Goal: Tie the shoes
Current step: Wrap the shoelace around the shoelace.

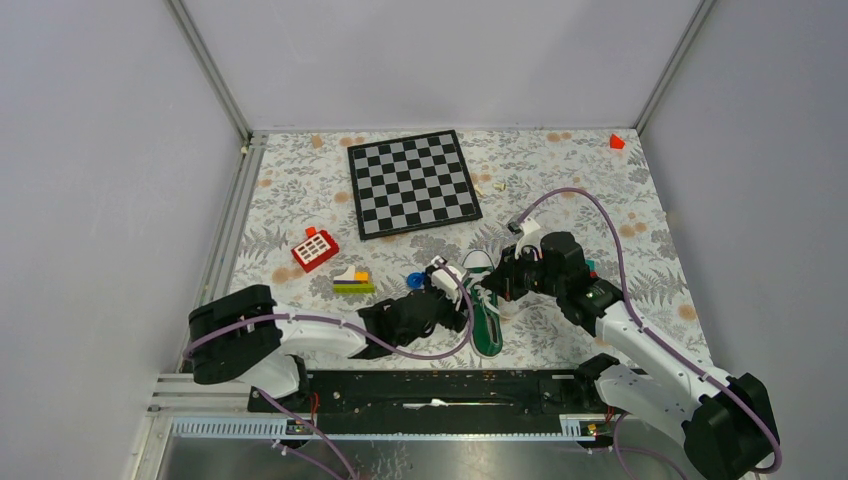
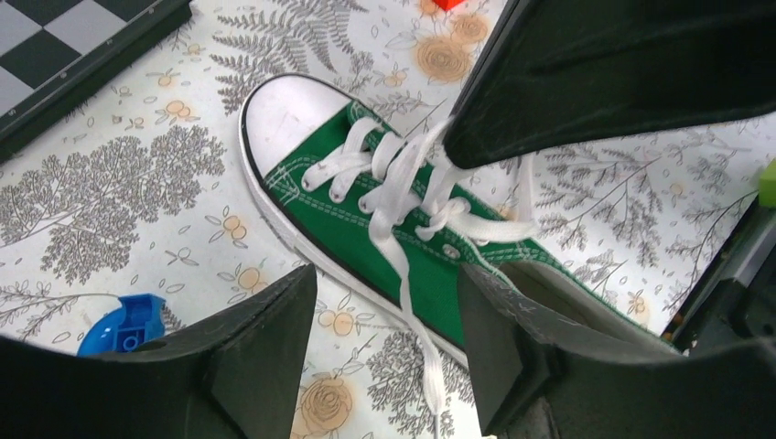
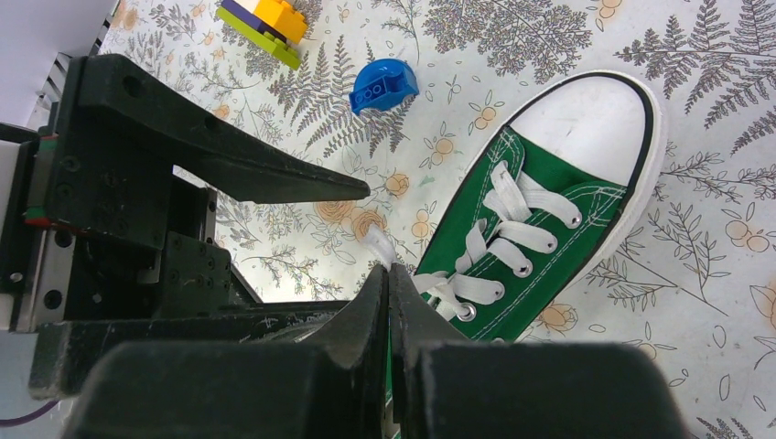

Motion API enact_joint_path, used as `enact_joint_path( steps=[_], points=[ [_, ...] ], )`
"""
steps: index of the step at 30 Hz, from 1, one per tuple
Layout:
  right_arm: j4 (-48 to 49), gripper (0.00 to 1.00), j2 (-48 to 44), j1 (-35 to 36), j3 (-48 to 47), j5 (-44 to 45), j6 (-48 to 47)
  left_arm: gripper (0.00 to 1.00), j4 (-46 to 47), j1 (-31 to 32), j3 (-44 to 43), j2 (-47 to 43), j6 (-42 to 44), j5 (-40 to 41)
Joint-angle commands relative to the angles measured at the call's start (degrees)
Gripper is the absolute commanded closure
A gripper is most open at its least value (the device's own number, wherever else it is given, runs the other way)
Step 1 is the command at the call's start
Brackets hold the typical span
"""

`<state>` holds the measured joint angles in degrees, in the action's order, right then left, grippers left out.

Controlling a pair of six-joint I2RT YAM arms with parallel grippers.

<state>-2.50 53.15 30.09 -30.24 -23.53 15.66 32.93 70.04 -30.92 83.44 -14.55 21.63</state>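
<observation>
The right gripper is pinched closed on a strand of white lace beside the top eyelets. The left gripper stands wide apart over the small green canvas low-top sneaker, a loose lace end trailing between its fingers. The sneaker sits upright on the fern-printed tablecloth between both arms, its white toe cap towards the black-and-white chessboard. A blue plastic brick lies near its left side.

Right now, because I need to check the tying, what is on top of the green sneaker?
On the sneaker, white laces criss-cross, one loose end trailing onto the table. No bow shows. The right gripper, jaws shut on a lace, covers part of the lacing.
</observation>
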Motion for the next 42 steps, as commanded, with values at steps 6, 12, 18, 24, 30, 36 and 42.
enact_joint_path(
  steps=[6,12,18,24,30,36,42],
  points=[
    [0.10,1.00,-0.10,-0.38,-1.46,-0.76,-0.93,0.36,5.85,0.80,-5.82,5.14,0.30,1.58],
    [-0.13,1.00,-0.17,-0.38,-1.56,-0.78,-0.90,0.37,10.51,0.89,-5.76,7.87,-0.48,1.46],
    [-0.53,1.00,-0.06,-0.38,-1.69,-0.77,-1.15,0.39,14.30,0.89,-6.28,10.07,-0.48,0.97],
    [-0.66,1.00,0.05,-0.38,-1.77,-0.73,-1.07,0.41,17.18,0.89,-5.66,10.81,-1.12,0.44],
    [-1.03,1.00,-0.15,-0.38,-1.99,-0.72,-1.09,0.52,20.33,0.89,-5.05,11.90,-1.70,0.36],
    [-1.40,1.00,-0.42,-0.38,-2.04,-0.47,-1.31,0.76,20.93,0.87,-5.21,12.68,-1.78,0.32],
    [-1.52,1.00,-0.28,-0.38,-2.28,-0.55,-1.21,0.87,20.54,0.80,-5.04,12.91,-1.63,1.14]
  ],
)
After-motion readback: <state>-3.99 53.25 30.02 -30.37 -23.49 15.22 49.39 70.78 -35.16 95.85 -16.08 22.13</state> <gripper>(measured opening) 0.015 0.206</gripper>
